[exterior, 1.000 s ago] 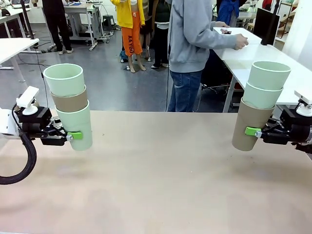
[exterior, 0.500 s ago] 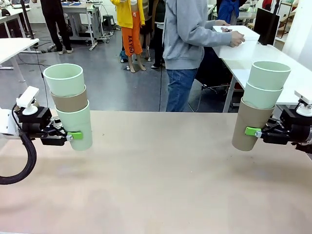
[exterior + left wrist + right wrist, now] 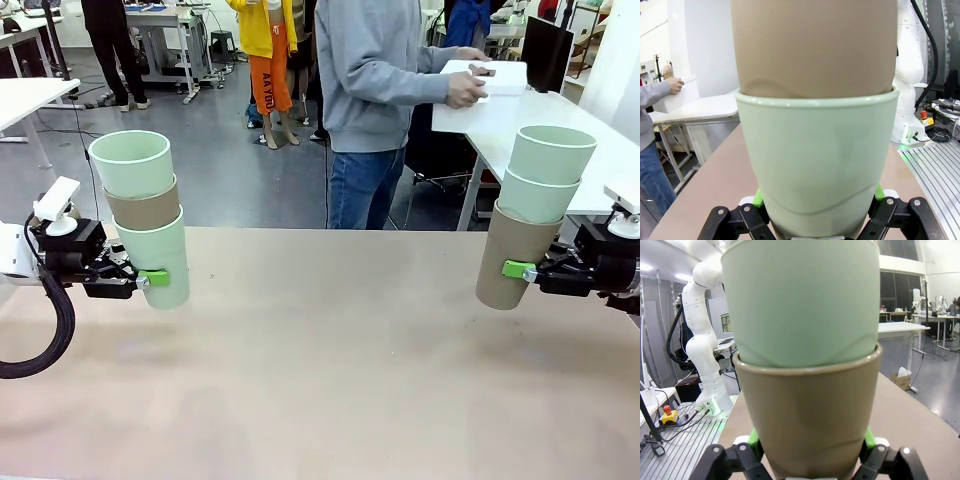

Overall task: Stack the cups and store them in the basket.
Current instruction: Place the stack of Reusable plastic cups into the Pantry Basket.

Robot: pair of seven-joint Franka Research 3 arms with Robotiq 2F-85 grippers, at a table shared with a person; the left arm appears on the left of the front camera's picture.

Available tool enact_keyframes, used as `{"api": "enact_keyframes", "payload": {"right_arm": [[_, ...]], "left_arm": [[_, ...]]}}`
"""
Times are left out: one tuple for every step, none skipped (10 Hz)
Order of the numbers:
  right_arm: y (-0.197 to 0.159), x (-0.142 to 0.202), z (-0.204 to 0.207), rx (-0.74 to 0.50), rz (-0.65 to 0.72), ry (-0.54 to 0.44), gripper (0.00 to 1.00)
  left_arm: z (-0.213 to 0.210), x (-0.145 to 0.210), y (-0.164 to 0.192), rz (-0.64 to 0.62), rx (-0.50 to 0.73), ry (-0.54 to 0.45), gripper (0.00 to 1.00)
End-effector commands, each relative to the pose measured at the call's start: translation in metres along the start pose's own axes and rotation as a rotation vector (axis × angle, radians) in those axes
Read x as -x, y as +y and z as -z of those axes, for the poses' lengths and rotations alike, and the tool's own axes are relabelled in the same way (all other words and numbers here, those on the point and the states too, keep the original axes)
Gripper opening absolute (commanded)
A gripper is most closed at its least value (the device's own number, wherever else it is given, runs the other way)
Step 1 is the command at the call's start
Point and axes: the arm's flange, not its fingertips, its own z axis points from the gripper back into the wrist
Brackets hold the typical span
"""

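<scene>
Over the worktop, gripped upright in the closed left hand: mint-tan-mint stack of cups. Gripped likewise in the closed right hand: tan-mint-mint stack. Farther off, carried in a person's hand: white basket.

We are in a robotics lab, a wide open hall. Our brown table stands on a grey floor among white work tables, with a person and others standing about. A white robot arm is mounted on a slotted metal plate, beside a red emergency stop button and loose cables. Farther off, long tables stand below tall dark windows.
</scene>
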Motion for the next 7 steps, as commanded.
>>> {"api": "enact_keyframes", "payload": {"right_arm": [[0.0007, -0.0038, -0.0001, 0.0, -0.01, -0.002, 0.86], [0.0007, -0.0038, -0.0001, 0.0, -0.01, -0.002, 0.86], [0.0007, -0.0038, -0.0001, 0.0, -0.01, -0.002, 0.86], [0.0007, -0.0038, -0.0001, 0.0, -0.01, -0.002, 0.86], [0.0007, -0.0038, -0.0001, 0.0, -0.01, -0.002, 0.86], [0.0007, -0.0038, -0.0001, 0.0, -0.01, -0.002, 0.86], [0.0007, -0.0038, -0.0001, 0.0, -0.01, -0.002, 0.86]], "left_arm": [[0.0006, -0.0037, -0.0001, 0.008, 0.005, -0.008, 0.85], [0.0006, -0.0037, -0.0001, 0.008, 0.005, -0.008, 0.85], [0.0006, -0.0037, -0.0001, 0.008, 0.005, -0.008, 0.85], [0.0006, -0.0037, -0.0001, 0.008, 0.005, -0.008, 0.85], [0.0006, -0.0037, -0.0001, 0.008, 0.005, -0.008, 0.85], [0.0006, -0.0037, -0.0001, 0.008, 0.005, -0.008, 0.85], [0.0006, -0.0037, -0.0001, 0.008, 0.005, -0.008, 0.85]]}}
